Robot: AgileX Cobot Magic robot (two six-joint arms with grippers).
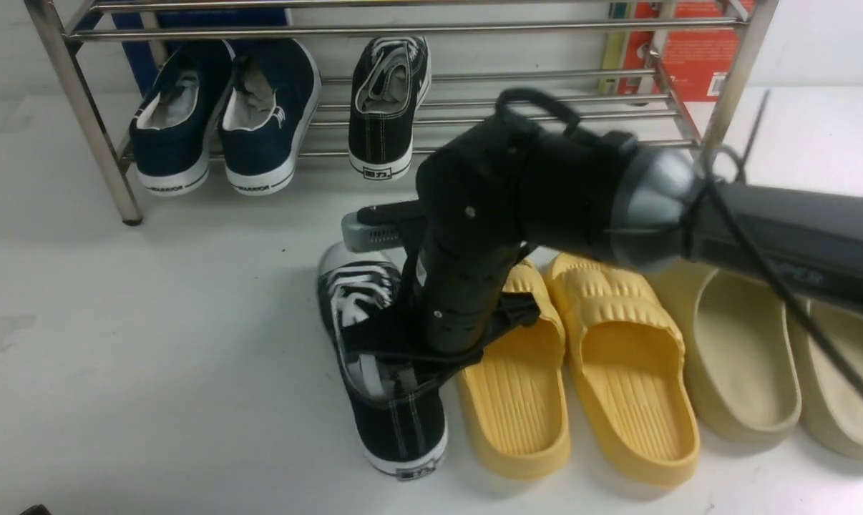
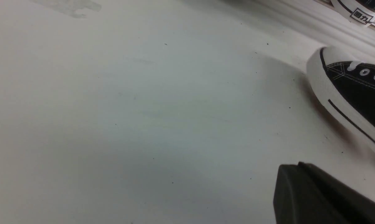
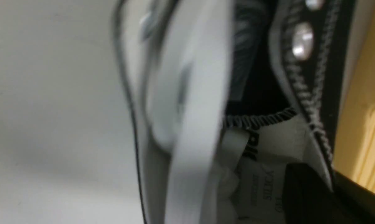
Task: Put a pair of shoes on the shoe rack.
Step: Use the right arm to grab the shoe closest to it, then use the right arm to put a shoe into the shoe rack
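- The right gripper point(image 1: 411, 363) is lowered onto the opening of a black sneaker point(image 1: 392, 422) standing on the white floor point(image 1: 188, 343). The gripper's jaws are shut.
- In the right wrist view, one dark finger point(image 3: 305, 199) sits at the shoe's collar, beside the printed insole. The view is too blurred to show a firm grip.
- The left gripper point(image 2: 315, 199) shows only as a dark edge low over bare floor, well away from that sneaker. It is nearly shut, and it touches nothing.
- The other black sneaker point(image 1: 387, 100) rests on the lower tier of the steel shoe rack point(image 1: 81, 107), heel outward. It lies just beside a pair of navy slip-ons point(image 1: 220, 118) on the same tier.
- Yellow slides point(image 1: 582, 372) lie just beside the floor sneaker, and beige slides point(image 1: 746, 357) lie beyond them.
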